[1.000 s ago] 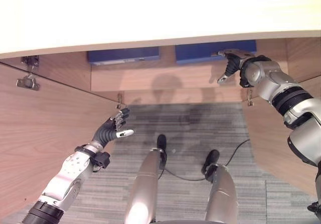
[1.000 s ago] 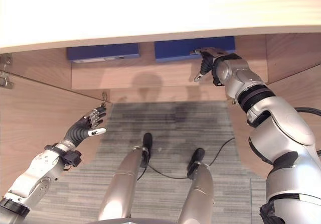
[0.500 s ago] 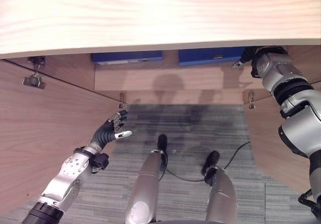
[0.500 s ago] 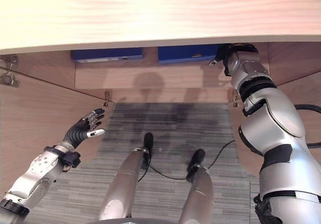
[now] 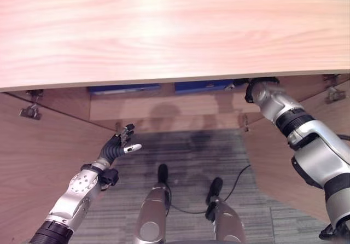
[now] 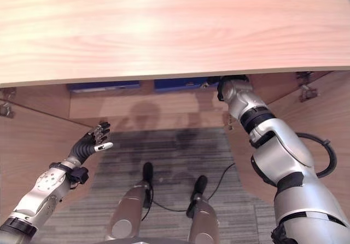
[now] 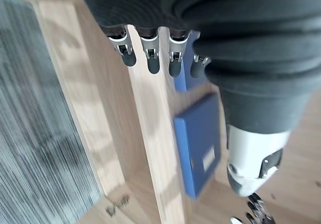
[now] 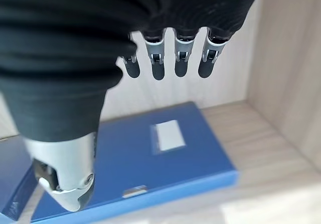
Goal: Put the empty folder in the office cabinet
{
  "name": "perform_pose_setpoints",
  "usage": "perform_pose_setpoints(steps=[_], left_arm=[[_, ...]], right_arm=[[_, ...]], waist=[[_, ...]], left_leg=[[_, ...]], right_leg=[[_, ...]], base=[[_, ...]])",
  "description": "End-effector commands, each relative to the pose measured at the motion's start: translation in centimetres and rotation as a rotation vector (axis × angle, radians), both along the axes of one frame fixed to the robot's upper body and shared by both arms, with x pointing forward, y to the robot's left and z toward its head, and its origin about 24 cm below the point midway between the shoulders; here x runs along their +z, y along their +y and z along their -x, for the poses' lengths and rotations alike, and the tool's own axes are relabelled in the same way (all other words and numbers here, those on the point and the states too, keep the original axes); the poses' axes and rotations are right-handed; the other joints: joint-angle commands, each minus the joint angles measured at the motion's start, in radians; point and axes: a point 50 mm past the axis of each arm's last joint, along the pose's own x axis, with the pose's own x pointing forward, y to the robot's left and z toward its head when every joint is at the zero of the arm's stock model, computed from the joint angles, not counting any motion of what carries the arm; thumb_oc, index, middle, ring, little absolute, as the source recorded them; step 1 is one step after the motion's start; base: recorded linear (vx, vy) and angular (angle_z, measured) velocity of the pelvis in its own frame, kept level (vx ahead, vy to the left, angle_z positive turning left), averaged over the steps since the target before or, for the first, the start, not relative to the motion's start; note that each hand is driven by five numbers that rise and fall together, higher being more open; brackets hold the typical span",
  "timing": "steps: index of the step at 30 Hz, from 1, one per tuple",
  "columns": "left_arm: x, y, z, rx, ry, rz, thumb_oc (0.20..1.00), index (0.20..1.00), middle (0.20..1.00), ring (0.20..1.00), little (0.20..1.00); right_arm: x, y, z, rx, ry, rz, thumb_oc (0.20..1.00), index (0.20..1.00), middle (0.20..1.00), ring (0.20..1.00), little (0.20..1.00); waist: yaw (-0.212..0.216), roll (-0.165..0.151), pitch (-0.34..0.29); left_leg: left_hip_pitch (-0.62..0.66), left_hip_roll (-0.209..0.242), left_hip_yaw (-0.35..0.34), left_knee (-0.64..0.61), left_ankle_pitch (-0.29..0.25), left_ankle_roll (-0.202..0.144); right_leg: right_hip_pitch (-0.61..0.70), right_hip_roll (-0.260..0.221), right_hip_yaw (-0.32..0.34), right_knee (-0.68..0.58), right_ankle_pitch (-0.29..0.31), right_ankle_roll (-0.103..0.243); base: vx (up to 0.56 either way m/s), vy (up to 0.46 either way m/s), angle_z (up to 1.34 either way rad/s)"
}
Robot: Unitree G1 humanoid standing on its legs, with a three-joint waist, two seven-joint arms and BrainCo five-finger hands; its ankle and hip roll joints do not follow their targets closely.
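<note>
**Office setting**

Looks like an office. Light wood-laminate cabinet (image 5: 164, 30) w/ open doors on metal hinges (image 5: 30, 111); blue folders (image 8: 150, 158) lie flat on a shelf inside. Floor = grey striped carpet tiles (image 5: 186, 162), typical commercial type.

Two blue folders (image 8: 150, 169) (image 5: 124, 88), the near one's label (image 8: 167, 135) showing white, are lying in the light wood cabinet (image 5: 164, 30); grey striped carpet (image 5: 186, 167) is lying below.
</note>
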Motion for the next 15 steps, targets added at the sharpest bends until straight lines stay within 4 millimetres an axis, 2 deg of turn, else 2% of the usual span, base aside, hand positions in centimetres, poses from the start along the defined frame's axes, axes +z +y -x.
perform_pose_setpoints(steps=[1, 3, 7, 8, 10, 11, 12, 13, 14, 15], left_arm=[[-0.2, -0.6, 0.8, -0.042, -0.017, -0.017, 1.0, 1.0, 1.0, 1.0, 1.0], [-1.1, -0.7, 1.2, -0.041, 0.018, -0.026, 1.0, 1.0, 1.0, 1.0, 1.0], [-2.4, -0.8, 2.2, -0.042, 0.073, -0.039, 1.0, 1.0, 1.0, 1.0, 1.0], [-2.5, -0.8, 2.2, -0.043, 0.074, -0.039, 1.0, 1.0, 1.0, 1.0, 1.0], [-3.2, -1.0, 2.7, -0.051, 0.106, -0.038, 1.0, 1.0, 1.0, 1.0, 1.0], [-4.0, -0.8, 3.4, -0.046, 0.142, -0.052, 1.0, 1.0, 1.0, 1.0, 1.0], [-4.0, -0.9, 3.4, -0.047, 0.142, -0.053, 1.0, 1.0, 1.0, 1.0, 1.0], [-4.4, -0.8, 3.6, -0.04, 0.164, -0.054, 1.0, 1.0, 1.0, 1.0, 1.0], [-6.9, -0.3, 4.2, -0.007, 0.267, -0.106, 1.0, 1.0, 1.0, 1.0, 1.0], [-6.9, -0.3, 4.2, -0.009, 0.268, -0.107, 1.0, 1.0, 1.0, 1.0, 1.0]], right_arm=[[-0.8, 1.1, 0.0, 0.033, -0.001, -0.053, 1.0, 1.0, 1.0, 1.0, 1.0], [-3.7, 1.5, 0.9, 0.06, 0.074, -0.084, 1.0, 1.0, 1.0, 1.0, 1.0], [-8.0, 1.5, 2.8, 0.097, 0.198, -0.113, 1.0, 1.0, 1.0, 1.0, 1.0], [-8.0, 1.5, 2.8, 0.096, 0.199, -0.113, 1.0, 1.0, 1.0, 1.0, 1.0], [-10.4, 1.1, 4.1, 0.096, 0.271, -0.139, 1.0, 1.0, 1.0, 1.0, 1.0], [-12.6, 0.6, 5.6, 0.086, 0.343, -0.176, 1.0, 1.0, 1.0, 1.0, 1.0], [-12.6, 0.5, 5.6, 0.085, 0.343, -0.177, 1.0, 1.0, 1.0, 1.0, 1.0], [-13.7, 0.0, 6.3, 0.069, 0.376, -0.192, 1.0, 1.0, 1.0, 1.0, 1.0], [-18.2, -1.2, 10.0, 0.01, 0.532, -0.286, 1.0, 1.0, 1.0, 1.0, 1.0], [-18.3, -1.3, 10.1, 0.008, 0.534, -0.286, 1.0, 1.0, 1.0, 1.0, 1.0]], waist=[[0.013, -0.027, -0.028], [0.0, -0.034, -0.06], [-0.011, -0.035, -0.113], [-0.01, -0.034, -0.113], [-0.015, -0.032, -0.138], [-0.019, -0.028, -0.16], [-0.019, -0.029, -0.161], [-0.021, -0.028, -0.17], [-0.031, -0.022, -0.212], [-0.03, -0.021, -0.213]], left_leg=[[0.022, 0.041, -0.036, -0.059, -0.004, -0.041], [0.087, 0.066, -0.027, -0.096, 0.007, -0.048], [0.178, 0.087, -0.015, -0.145, 0.014, -0.052], [0.181, 0.087, -0.014, -0.147, 0.014, -0.053], [0.212, 0.095, -0.01, -0.163, 0.022, -0.053], [0.246, 0.108, -0.005, -0.175, 0.019, -0.058], [0.244, 0.107, -0.005, -0.177, 0.024, -0.057], [0.256, 0.111, -0.004, -0.182, 0.027, -0.058], [0.289, 0.138, 0.0, -0.206, 0.046, -0.068], [0.289, 0.138, -0.001, -0.208, 0.046, -0.069]], right_leg=[[0.062, -0.015, -0.043, -0.106, 0.048, 0.058], [0.12, 0.017, -0.043, -0.142, 0.036, 0.056], [0.197, 0.056, -0.035, -0.172, 0.014, 0.052], [0.199, 0.057, -0.035, -0.173, 0.014, 0.052], [0.224, 0.07, -0.033, -0.176, 0.003, 0.048], [0.256, 0.086, -0.032, -0.181, -0.015, 0.044], [0.253, 0.085, -0.032, -0.182, -0.012, 0.043], [0.264, 0.092, -0.031, -0.184, -0.016, 0.041], [0.296, 0.132, -0.028, -0.196, -0.044, 0.031], [0.296, 0.133, -0.028, -0.196, -0.045, 0.031]], base=[[0.07, -0.077, -0.07], [0.11, -0.08, -0.09], [0.11, -0.051, -0.19], [0.06, -0.025, -0.11], [0.08, -0.035, -0.11], [0.09, -0.035, -0.13], [0.1, -0.041, -0.1], [0.11, -0.112, -0.13], [0.13, -0.116, -0.09], [0.12, -0.124, 0.09]])
